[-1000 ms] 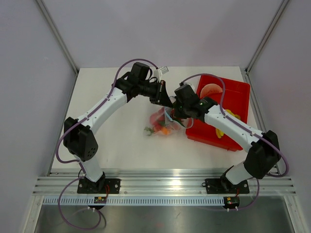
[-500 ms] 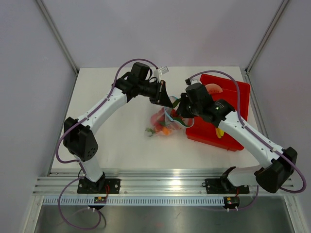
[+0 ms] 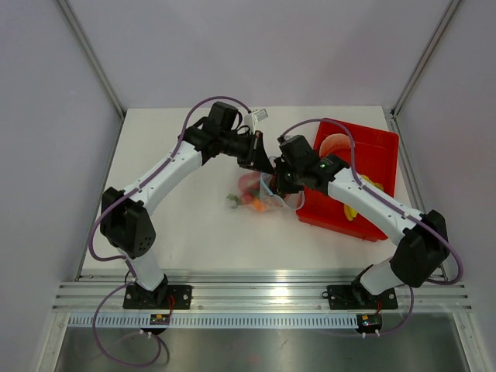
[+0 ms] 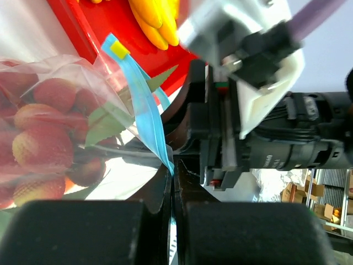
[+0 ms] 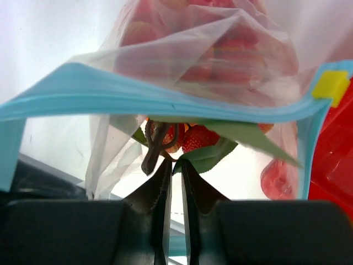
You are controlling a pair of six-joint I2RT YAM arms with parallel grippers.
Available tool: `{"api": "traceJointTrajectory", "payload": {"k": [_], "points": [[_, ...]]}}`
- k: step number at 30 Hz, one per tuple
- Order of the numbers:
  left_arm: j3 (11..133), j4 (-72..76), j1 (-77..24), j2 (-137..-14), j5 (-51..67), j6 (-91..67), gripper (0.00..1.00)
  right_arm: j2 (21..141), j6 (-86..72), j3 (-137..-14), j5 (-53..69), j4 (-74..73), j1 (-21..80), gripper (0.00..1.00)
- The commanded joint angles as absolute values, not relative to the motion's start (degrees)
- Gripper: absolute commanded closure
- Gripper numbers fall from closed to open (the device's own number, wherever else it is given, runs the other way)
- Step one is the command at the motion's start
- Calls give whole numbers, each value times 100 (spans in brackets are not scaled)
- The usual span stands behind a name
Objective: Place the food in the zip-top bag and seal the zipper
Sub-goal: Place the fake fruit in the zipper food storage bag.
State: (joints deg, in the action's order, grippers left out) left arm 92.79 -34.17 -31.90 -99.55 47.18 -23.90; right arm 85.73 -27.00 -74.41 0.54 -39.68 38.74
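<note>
Left jaws clamping zipper (image 4: 146,116), right jaws at bag (image 5: 209,61) mouth — food (image 5: 201,137) by tips

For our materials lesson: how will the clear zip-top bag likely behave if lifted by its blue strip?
Probably floppy: the zip-top bag creases and its zipper bows. Likely sags, since the food bunches at one end.

Both arms bend inward, wrists nearly meeting; left gripper (image 4: 172,170) pinched shut, right gripper (image 5: 174,165) with jaws almost together.
</note>
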Motion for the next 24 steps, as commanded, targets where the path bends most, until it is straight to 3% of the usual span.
{"api": "traceJointTrajectory", "payload": {"k": [1, 11, 18, 24], "points": [[9281, -3085, -3208, -9519, 4983, -2391, 100, 8027, -2698, -7479, -446, -3770, 3894, 81], [9229, -3067, -3208, -9483, 4975, -2408, 100, 7216, -3172, -7383, -817, -3419, 3375, 68], [9299, -3058, -3208, -9466, 5010, -2452, 100, 7576, -3629, -7480, -528, -2945, 3349, 43], [9281, -3164, -3208, -9404, 5010, -2391, 100, 7962, -3998, -7383, -298, -2426, 3340, 40]]}}
